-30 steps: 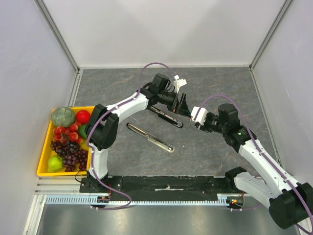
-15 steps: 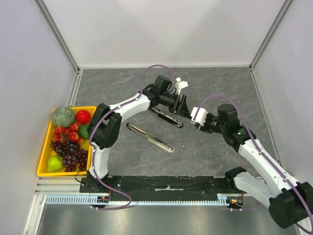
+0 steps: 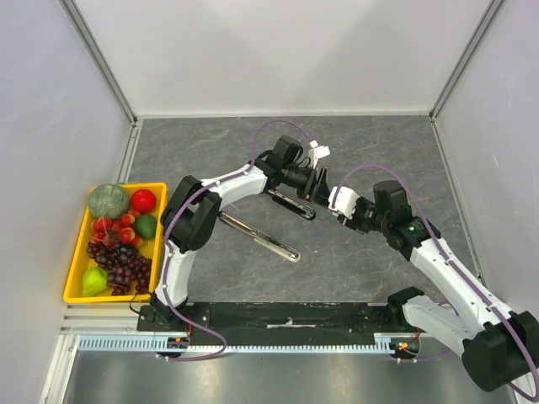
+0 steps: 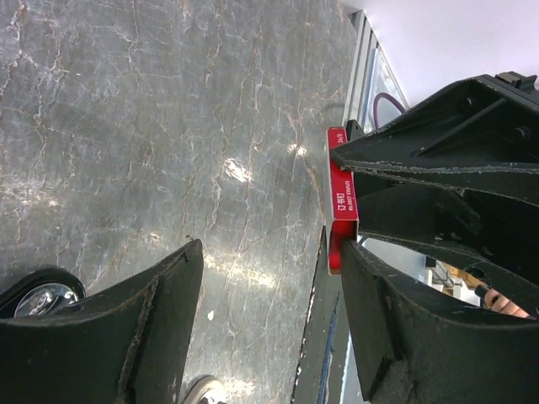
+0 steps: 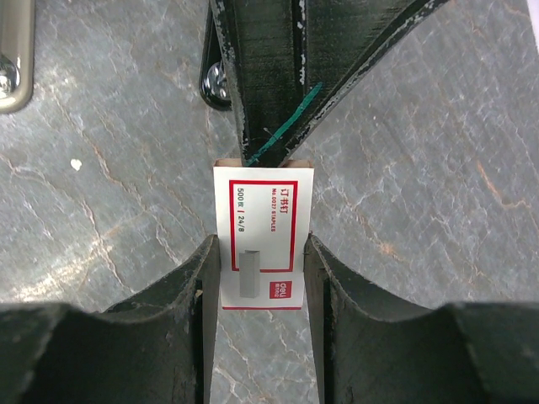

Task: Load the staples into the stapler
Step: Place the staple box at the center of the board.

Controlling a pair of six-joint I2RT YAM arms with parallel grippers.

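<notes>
Grey marbled tabletop [image 3: 370, 269], and held above it: staples box [image 5: 257, 236], clamped by its long edges in my right pincer [image 5: 259, 246], long axis pointing toward my left pincer [image 4: 271, 248], whose jaws stand apart, one tip at the box's far end.

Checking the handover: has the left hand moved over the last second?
Yes: against the unmoved stapler, the left hand shifted slightly right, toward the staples.
</notes>
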